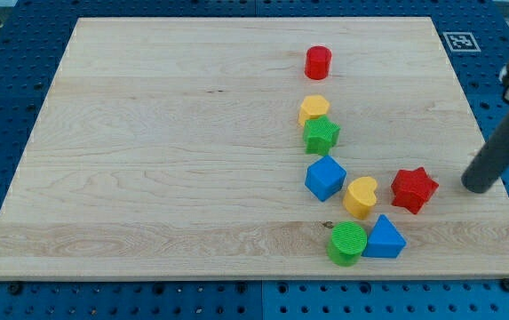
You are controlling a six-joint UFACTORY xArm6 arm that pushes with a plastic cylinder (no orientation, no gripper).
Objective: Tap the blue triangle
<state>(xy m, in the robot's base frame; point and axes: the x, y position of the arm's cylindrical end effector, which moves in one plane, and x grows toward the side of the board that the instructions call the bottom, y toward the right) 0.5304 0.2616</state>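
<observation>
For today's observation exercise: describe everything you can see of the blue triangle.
The blue triangle is a small block, plastic-looking, lying flat on the wooden board near the view's bottom right. Its left side touches the green cylinder. The yellow heart and red star sit just above, apart from it. My tip is off to its upper right, not touching.

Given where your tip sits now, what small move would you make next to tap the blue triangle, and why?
I would probably slide my tip toward the view's bottom first, then left. The blue triangle lies down and left of it, touching the green cylinder. The red star sits just left of my tip, so heading straight left would likely knock it.
</observation>
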